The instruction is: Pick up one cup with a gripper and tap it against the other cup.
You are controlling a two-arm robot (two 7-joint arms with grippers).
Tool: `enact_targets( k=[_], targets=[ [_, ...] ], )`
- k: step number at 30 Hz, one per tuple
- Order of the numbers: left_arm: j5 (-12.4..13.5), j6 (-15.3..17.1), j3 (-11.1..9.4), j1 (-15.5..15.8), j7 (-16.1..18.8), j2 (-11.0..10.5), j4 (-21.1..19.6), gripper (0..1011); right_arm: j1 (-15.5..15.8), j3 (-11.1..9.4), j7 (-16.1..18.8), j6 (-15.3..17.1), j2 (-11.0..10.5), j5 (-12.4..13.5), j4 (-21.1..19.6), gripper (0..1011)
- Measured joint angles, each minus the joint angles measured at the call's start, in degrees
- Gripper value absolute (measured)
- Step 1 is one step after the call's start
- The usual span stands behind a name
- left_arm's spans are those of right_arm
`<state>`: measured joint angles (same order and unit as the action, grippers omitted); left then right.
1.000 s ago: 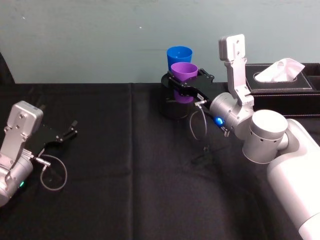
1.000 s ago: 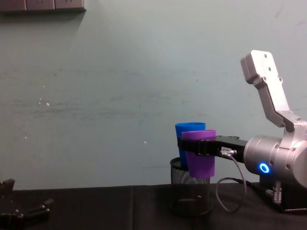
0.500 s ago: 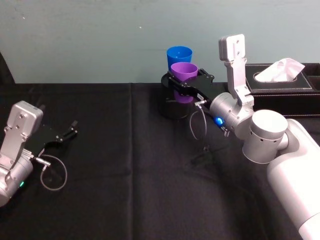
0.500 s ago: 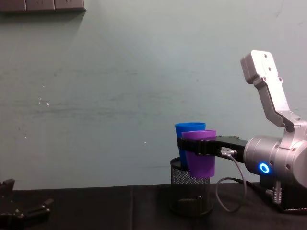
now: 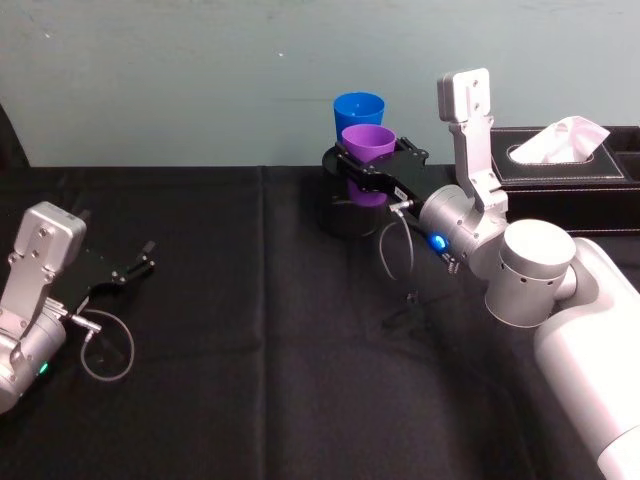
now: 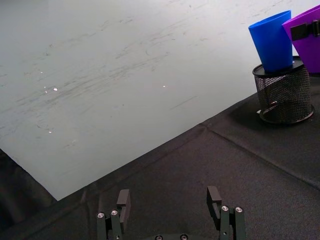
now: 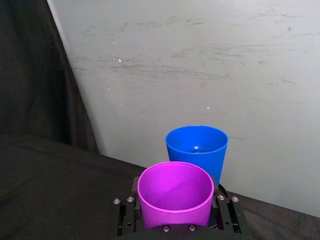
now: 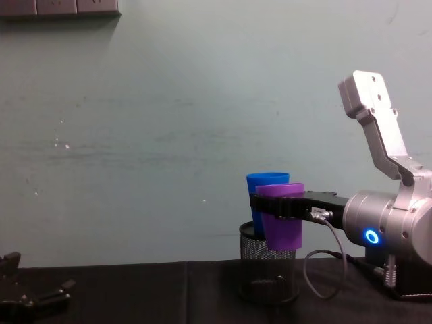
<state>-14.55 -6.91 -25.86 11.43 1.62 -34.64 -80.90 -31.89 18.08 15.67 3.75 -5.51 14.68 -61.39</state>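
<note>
Here, the purple cup (image 5: pixel 368 141) is held clear of the black tablecloth (image 5: pixel 270 340) by the right gripper (image 5: pixel 366 165), whose two black fingers are closed against opposite sides of the cup just below its rim. The cup is kept upright with its mouth upward, at the far middle of the table. Seen from the chest view, the clamp is wrapped around the upper part of the purple cup (image 8: pixel 282 233), and the arm is stretched in from the right with a blue ring light lit on it.

The blue cup (image 5: pixel 359 107) is seen directly beyond the purple one, close to the wall. It is seated upright on top of an upturned black mesh pen holder (image 6: pixel 282 97), with its rim a little higher than the purple rim. The two cups are shown just beside each other, overlapping in the chest view; whether their walls are touching cannot be told.

The left gripper (image 5: pixel 148 256) is parked low over the cloth at the near left, well apart from both cups. Its fingers (image 6: pixel 214 196) are spread wide, and nothing is held between them.

A black tissue box (image 5: pixel 560 168) is placed at the far right of the table, behind the right arm.
</note>
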Motion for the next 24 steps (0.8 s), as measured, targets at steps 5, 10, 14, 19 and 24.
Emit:
enact_targets(
  k=[5,10,14,19,24],
  targets=[
    [0.0,0.0,0.0,0.0,0.0,0.0,0.0,1000,0.0,0.0,0.0,0.0,0.0,0.0,0.0,739],
    [0.0,0.0,0.0,0.0,0.0,0.0,0.0,1000,0.0,0.0,0.0,0.0,0.0,0.0,0.0,738],
    [0.0,0.0,0.0,0.0,0.0,0.0,0.0,1000,0.0,0.0,0.0,0.0,0.0,0.0,0.0,739],
    [0.0,0.0,0.0,0.0,0.0,0.0,0.0,1000,0.0,0.0,0.0,0.0,0.0,0.0,0.0,738],
    [0.0,0.0,0.0,0.0,0.0,0.0,0.0,1000,0.0,0.0,0.0,0.0,0.0,0.0,0.0,738]
  ],
)
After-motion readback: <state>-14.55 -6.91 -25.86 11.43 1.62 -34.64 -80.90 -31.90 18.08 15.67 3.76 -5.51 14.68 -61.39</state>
